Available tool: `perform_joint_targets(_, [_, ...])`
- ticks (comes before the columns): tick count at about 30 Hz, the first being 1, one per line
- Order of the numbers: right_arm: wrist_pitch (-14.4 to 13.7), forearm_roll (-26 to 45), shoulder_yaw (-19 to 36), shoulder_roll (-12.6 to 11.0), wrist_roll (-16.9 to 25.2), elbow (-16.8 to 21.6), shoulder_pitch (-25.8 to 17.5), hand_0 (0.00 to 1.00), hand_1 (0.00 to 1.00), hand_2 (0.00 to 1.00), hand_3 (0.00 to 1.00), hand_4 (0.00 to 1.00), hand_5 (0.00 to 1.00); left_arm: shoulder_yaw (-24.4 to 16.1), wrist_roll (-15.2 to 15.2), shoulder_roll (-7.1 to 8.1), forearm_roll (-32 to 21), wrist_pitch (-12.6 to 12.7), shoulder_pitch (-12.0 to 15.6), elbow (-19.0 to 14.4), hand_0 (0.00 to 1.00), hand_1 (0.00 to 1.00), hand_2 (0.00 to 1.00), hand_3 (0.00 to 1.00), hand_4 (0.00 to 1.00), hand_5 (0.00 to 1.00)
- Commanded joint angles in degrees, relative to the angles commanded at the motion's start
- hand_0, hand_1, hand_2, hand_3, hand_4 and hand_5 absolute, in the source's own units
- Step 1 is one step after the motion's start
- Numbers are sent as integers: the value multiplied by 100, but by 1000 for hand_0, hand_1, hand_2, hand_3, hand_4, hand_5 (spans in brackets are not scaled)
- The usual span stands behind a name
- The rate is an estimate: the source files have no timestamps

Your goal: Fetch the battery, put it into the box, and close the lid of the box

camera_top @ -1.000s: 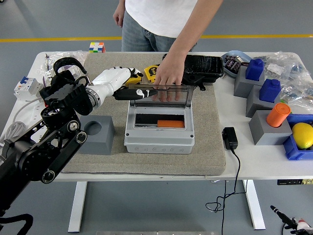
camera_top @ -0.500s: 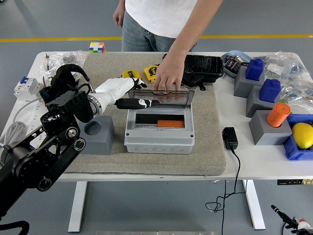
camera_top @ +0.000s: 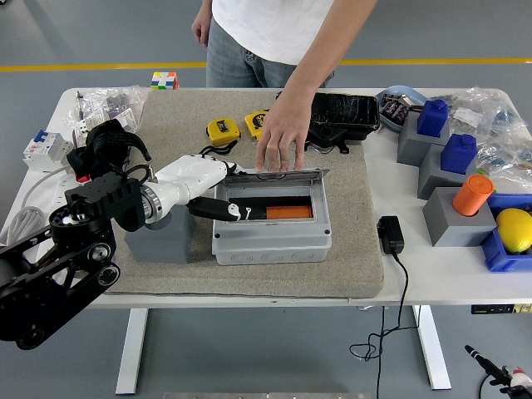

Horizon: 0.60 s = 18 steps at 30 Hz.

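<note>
I see left robot hand resting flat, fingers extended, gripping nothing, across grey box left rim. Orange battery inside box, just right of fingertips. Person's hand presses lid hinge edge.

Yellow tape measure, orange cylinder, lemon, charger

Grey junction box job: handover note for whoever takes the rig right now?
Left hand: white, fingers extended flat over the open box, gripping nothing. Right arm at the bottom-right corner of view.
Orange battery lies inside the grey plastic box on the felt mat.
A person's hand rests at the box's far edge, by the hinge.
Done: battery in. Left: lid is still open; confirm it latches.
</note>
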Motion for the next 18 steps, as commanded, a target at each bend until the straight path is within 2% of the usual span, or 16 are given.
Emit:
perform_joint_targets(4, [0,9,-14,-8,-2,0,16,881,850,790,816,998,998,69,-1,116,-9,3,-29,-234,912,877,806,813,998,998])
perform_joint_targets(11, [-2,72,-87,-9,-7,0,44,883,850,789,815,998,998,114,-12,152,26,3,-87,-356,914,875,802,809,998,998])
perform_joint_targets(18, [12,-86,68,-11,-33,0,29,883,850,790,816,998,998,85,-62,167,59,47,-157,-521,914,874,802,807,998,998])
